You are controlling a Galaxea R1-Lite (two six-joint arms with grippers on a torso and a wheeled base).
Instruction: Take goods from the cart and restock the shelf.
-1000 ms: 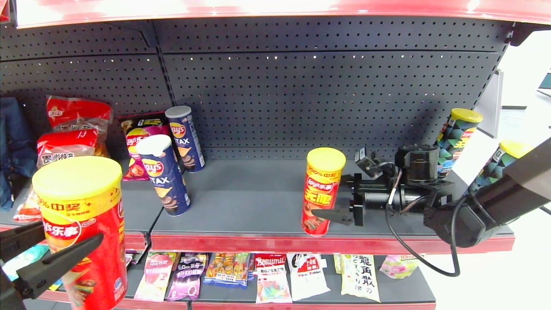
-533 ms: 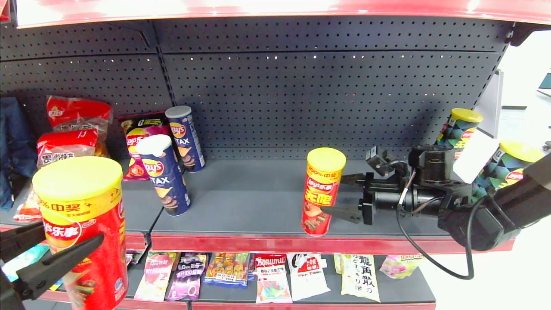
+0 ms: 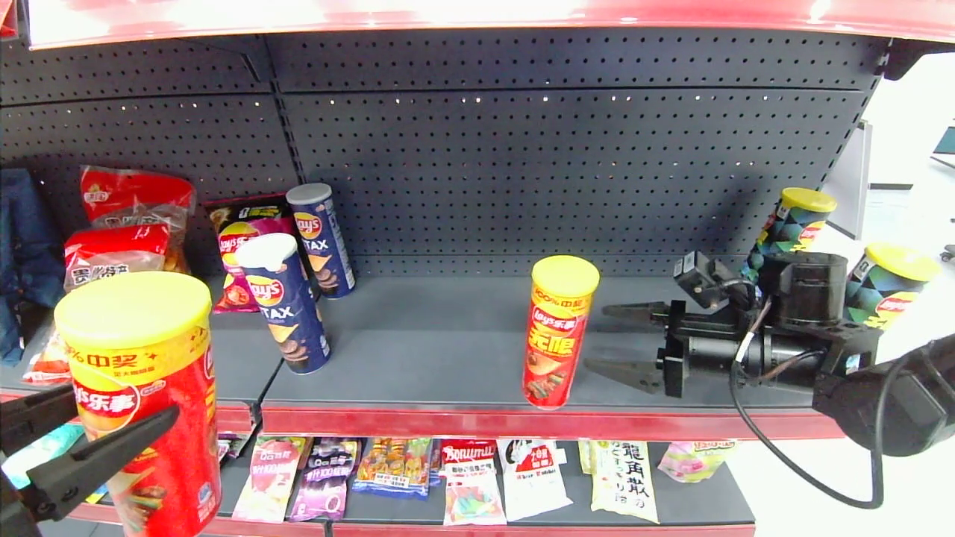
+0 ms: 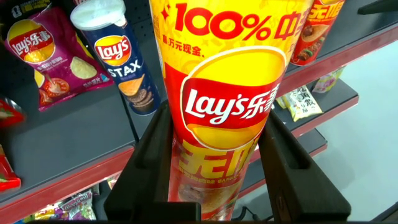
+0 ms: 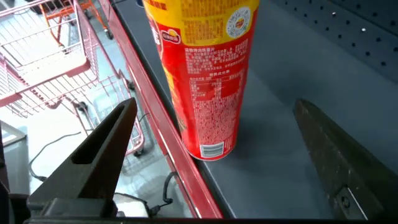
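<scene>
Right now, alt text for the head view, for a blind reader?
A red chip can with a yellow lid stands upright at the front edge of the shelf, the open right hand beside it, not touching. The left hand holds a matching can near the camera.

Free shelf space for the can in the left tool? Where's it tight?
Widest bare patch for the held can: middle shelf between the front blue can and the standing red can, back to the pegboard. Tight: the left end, with snack bags and the rear blue can; right of the red can, where the open right tool sits before two green cans.
</scene>
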